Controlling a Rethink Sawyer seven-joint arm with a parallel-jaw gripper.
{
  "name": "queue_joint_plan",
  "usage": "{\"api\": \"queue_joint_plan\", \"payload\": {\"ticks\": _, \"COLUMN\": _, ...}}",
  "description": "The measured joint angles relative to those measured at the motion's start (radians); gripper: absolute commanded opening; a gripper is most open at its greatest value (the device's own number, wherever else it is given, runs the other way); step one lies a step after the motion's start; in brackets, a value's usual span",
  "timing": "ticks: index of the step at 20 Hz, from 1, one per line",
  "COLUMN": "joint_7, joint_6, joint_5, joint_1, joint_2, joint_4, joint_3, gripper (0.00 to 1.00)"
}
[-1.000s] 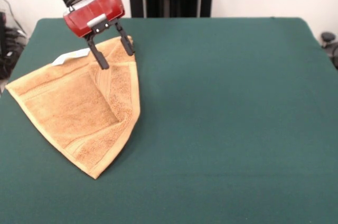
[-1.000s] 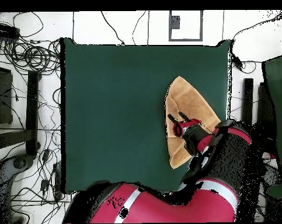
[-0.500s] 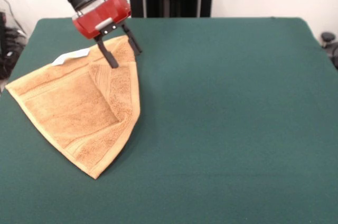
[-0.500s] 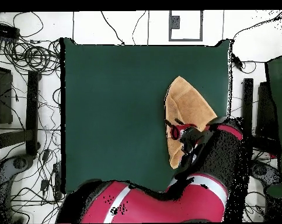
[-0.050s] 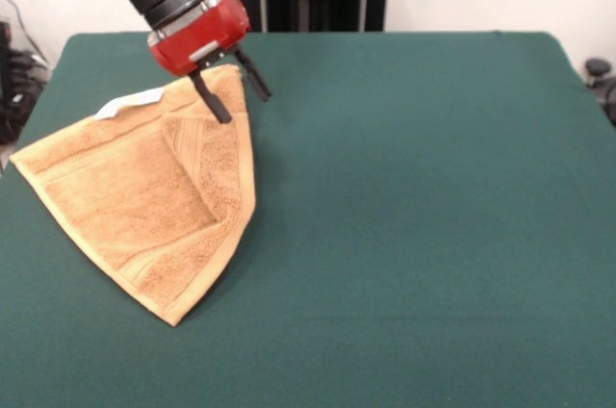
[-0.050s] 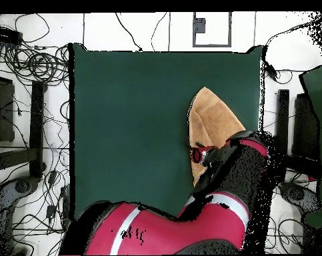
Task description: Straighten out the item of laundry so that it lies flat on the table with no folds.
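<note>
Golden-tan towel [image 5: 144, 191] lying folded on the dark green table [image 5: 414, 216], toward the left side in the front view, doubled over into a rough triangle with its point toward the near edge. Fold line running down the right side, one layer over another, woven border bands showing along the edges. Small white tag [image 5: 132, 102] sticking out at the far left edge, seen only from the front. Gripper [image 5: 240, 98] hanging over the towel's far corner, red body tilted, two black fingers [image 5: 214, 103] spread apart with nothing between them; one finger over the cloth, the other just past the folded edge over bare felt. Cannot tell from the front whether the tips touch the cloth. From overhead, towel [image 6: 213, 120] placed near the table's [image 6: 130, 127] right edge, its lower part covered by the arm, so part of the fold and the tag hidden there. Only the red front of the gripper [image 6: 196, 153] visible from above, at the towel's left edge; finger spacing not readable in that view
</note>
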Motion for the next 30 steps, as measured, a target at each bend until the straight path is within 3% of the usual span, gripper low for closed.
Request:
{"api": "queue_joint_plan", "payload": {"ticks": 5, "joint_7": -0.003, "joint_6": 0.000, "joint_5": 0.030, "joint_1": -0.023, "joint_2": 0.000, "joint_4": -0.002, "joint_3": 0.000, "gripper": 1.00}}
{"api": "queue_joint_plan", "payload": {"ticks": 10, "joint_7": -0.042, "joint_6": 0.001, "joint_5": 0.119, "joint_1": -0.061, "joint_2": -0.011, "joint_4": -0.002, "joint_3": 0.000, "gripper": 1.00}}
{"api": "queue_joint_plan", "payload": {"ticks": 12, "joint_7": -0.128, "joint_6": 0.011, "joint_5": 0.207, "joint_1": -0.094, "joint_2": -0.027, "joint_4": 0.000, "joint_3": 0.001, "gripper": 1.00}}
{"api": "queue_joint_plan", "payload": {"ticks": 15, "joint_7": -0.195, "joint_6": 0.016, "joint_5": 0.248, "joint_1": -0.108, "joint_2": -0.036, "joint_4": 0.000, "joint_3": 0.001, "gripper": 1.00}}
{"api": "queue_joint_plan", "payload": {"ticks": 18, "joint_7": -0.341, "joint_6": 0.017, "joint_5": 0.296, "joint_1": -0.128, "joint_2": -0.047, "joint_4": -0.002, "joint_3": 0.001, "gripper": 1.00}}
{"api": "queue_joint_plan", "payload": {"ticks": 22, "joint_7": -0.449, "joint_6": 0.017, "joint_5": 0.298, "joint_1": -0.136, "joint_2": -0.051, "joint_4": -0.011, "joint_3": 0.001, "gripper": 1.00}}
{"api": "queue_joint_plan", "payload": {"ticks": 30, "joint_7": -0.458, "joint_6": 0.012, "joint_5": 0.135, "joint_1": -0.090, "joint_2": -0.015, "joint_4": -0.064, "joint_3": 0.001, "gripper": 1.00}}
